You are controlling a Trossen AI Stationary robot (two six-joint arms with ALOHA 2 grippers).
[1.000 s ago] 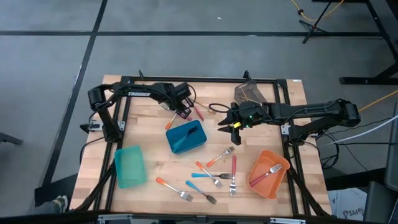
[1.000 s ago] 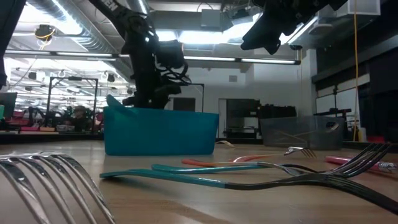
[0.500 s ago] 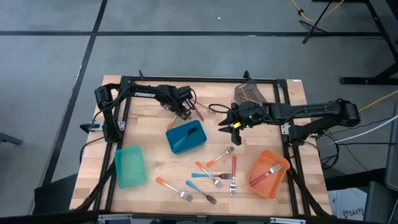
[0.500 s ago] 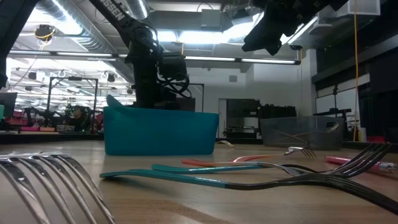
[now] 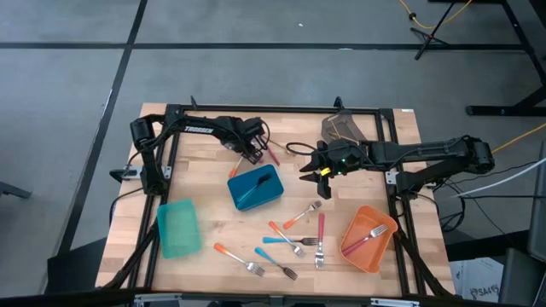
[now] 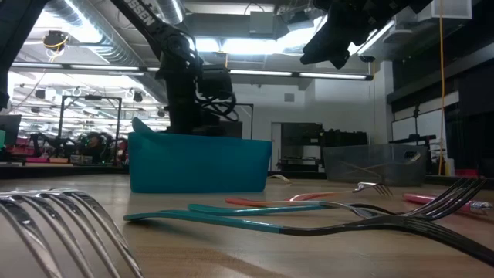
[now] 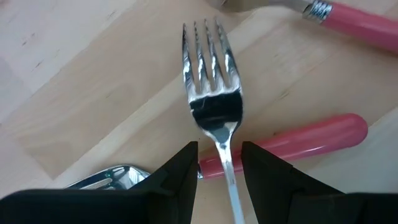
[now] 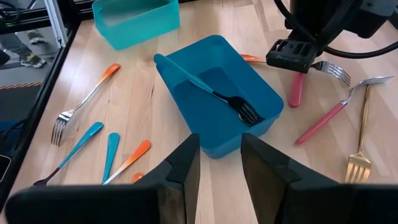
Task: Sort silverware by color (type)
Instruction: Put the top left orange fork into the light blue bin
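My left gripper (image 5: 252, 148) is down at the table just beyond the blue bin (image 5: 255, 188), open. Its fingers stand on either side of the thin neck (image 7: 226, 163) of a silver fork (image 7: 211, 93) with an orange handle (image 8: 250, 59). That fork lies across a pink handle (image 7: 298, 142). My right gripper (image 5: 320, 171) hovers open, high over the table's middle. Several forks with orange, pink and blue handles (image 5: 290, 239) lie on the near half. A blue-handled fork (image 8: 214, 93) rests in the blue bin, a pink one (image 5: 367, 236) in the orange bin.
A teal bin (image 5: 177, 228) sits near left, an orange bin (image 5: 380, 251) near right and a grey bin (image 5: 345, 130) at the far edge. A gold fork (image 8: 360, 134) and a second pink utensil (image 8: 323, 124) lie beside the left gripper. A metal frame (image 5: 281, 109) borders the table.
My left gripper has moved down toward the table behind the blue bin, shifting slightly to the right, and then held still. The right arm and the silverware have stayed in place.
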